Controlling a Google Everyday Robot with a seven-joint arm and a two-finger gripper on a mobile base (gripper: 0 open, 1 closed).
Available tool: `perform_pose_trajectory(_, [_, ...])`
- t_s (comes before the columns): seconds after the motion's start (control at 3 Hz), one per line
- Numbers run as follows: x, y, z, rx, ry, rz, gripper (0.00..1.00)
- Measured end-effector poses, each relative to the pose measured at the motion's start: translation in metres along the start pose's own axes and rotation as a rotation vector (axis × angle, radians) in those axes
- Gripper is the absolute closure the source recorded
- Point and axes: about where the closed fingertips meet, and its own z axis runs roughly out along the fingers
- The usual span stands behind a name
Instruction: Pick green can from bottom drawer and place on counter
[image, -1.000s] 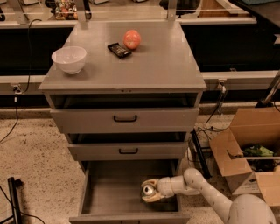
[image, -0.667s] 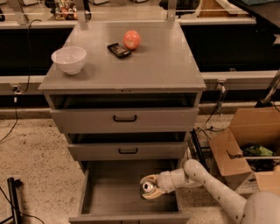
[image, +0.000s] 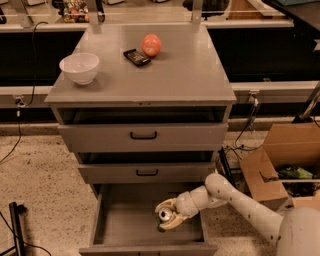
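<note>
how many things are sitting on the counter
3: a bowl at the left, a black device and a round fruit near the back. The gripper holds the can in the bottom drawer.

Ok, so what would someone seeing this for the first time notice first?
The pale arm reaching in from the lower right stands out first, its gripper down in the open bottom drawer with the jaws closed around the green can. After that comes the counter above, carrying a white bowl at its left and a reddish round object beside a small black device toward the back.
</note>
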Motion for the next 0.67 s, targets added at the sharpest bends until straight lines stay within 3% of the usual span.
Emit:
perform_pose_trajectory(0.33, [-0.064, 0.015, -0.030, -0.077, 0.026, 0.007, 1.00])
perform_pose_trajectory(0.67, [-0.104, 0.017, -0.051, -0.104, 0.082, -0.029, 1.00])
